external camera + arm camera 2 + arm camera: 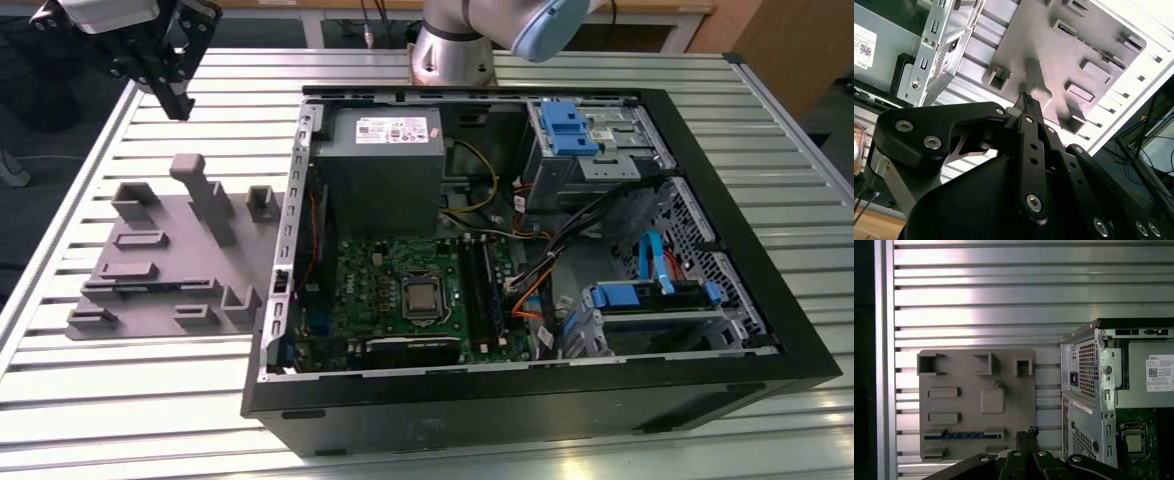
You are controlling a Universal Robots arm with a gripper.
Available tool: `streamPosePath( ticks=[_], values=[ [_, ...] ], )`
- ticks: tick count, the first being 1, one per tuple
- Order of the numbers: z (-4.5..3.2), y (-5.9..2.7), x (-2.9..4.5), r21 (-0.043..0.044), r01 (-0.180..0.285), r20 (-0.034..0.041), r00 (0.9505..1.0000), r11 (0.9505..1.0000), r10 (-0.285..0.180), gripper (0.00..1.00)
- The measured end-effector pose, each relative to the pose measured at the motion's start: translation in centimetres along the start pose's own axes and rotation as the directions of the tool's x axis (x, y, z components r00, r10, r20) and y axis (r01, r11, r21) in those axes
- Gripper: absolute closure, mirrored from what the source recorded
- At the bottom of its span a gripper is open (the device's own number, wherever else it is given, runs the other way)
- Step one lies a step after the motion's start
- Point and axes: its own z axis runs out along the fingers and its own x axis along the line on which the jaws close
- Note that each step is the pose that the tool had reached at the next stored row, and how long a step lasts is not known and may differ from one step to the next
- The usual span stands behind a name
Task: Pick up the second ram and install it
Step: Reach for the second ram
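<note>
Gripper point(1029, 433) hangs closed, empty; first wrist view shows second ram point(961, 436) in fixture point(959, 371).

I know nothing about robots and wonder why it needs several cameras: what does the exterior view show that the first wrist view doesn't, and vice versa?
The exterior view adds the arm's base and the blue drive brackets inside the open computer case. The first wrist view adds the second ram, a thin blue strip standing on edge in a slot of the grey fixture. Both share the fixture, the case with its processor, and the gripper, shut and empty.
</note>
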Motion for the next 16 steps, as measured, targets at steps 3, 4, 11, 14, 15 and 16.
streamPosePath(
  ticks=[3,4,11,14,15,16],
  values=[
    [-0.02,-0.20,0.54,0.0001,0.000,-0.0001,1.0000,1.0000,0.000,0.89],
    [-0.03,-0.27,0.75,0.0000,0.000,0.0000,1.0000,1.0000,0.000,0.89],
    [-0.08,-0.55,2.59,0.0000,0.000,0.0000,1.0000,1.0000,0.000,0.89],
    [-0.10,-0.69,3.46,-0.0001,0.000,0.0001,1.0000,1.0000,0.000,0.89],
    [-0.11,-0.75,3.71,-0.0001,0.000,0.0000,1.0000,1.0000,0.000,0.89],
    [-0.13,-0.81,3.95,0.0000,0.000,-0.0001,1.0000,1.0000,0.000,0.89]
  ],
)
